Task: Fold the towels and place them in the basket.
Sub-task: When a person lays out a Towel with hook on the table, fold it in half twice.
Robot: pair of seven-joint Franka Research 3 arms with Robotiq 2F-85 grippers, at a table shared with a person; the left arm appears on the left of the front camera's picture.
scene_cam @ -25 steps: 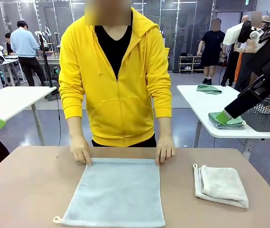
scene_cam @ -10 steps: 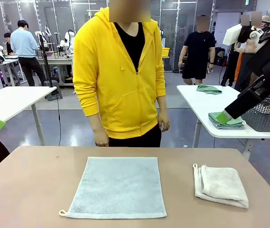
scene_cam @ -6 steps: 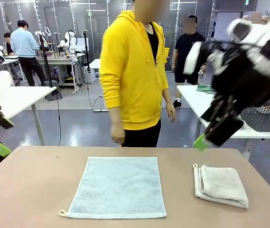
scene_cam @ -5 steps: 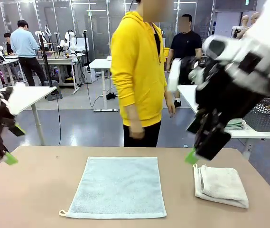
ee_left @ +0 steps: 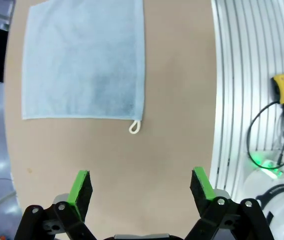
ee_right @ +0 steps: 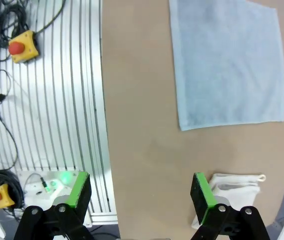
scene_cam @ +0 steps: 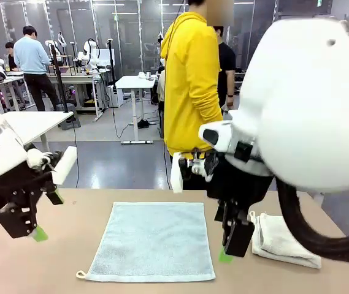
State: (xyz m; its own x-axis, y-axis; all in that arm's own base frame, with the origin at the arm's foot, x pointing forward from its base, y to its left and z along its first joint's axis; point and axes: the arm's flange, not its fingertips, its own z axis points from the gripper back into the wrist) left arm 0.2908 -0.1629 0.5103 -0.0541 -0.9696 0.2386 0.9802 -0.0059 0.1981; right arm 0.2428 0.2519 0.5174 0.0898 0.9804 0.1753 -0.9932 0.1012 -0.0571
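Newly swung in over tabletop (scene_cam: 51, 269): left fingers (ee_left: 81, 186), right fingers (ee_right: 201, 192), both wide, empty; blue-grey terry towel (scene_cam: 153, 239) flat, square; cream towel (scene_cam: 284, 242) folded.

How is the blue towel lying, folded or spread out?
Spread out. The blue towel lies flat as one square layer on the table, all four edges showing; the cream towel beside it is folded.

Blue-grey towel (scene_cam: 153, 242) nubby terry cloth; cream towel (scene_cam: 275, 242) same, rougher; table (scene_cam: 57, 263) smooth, matt
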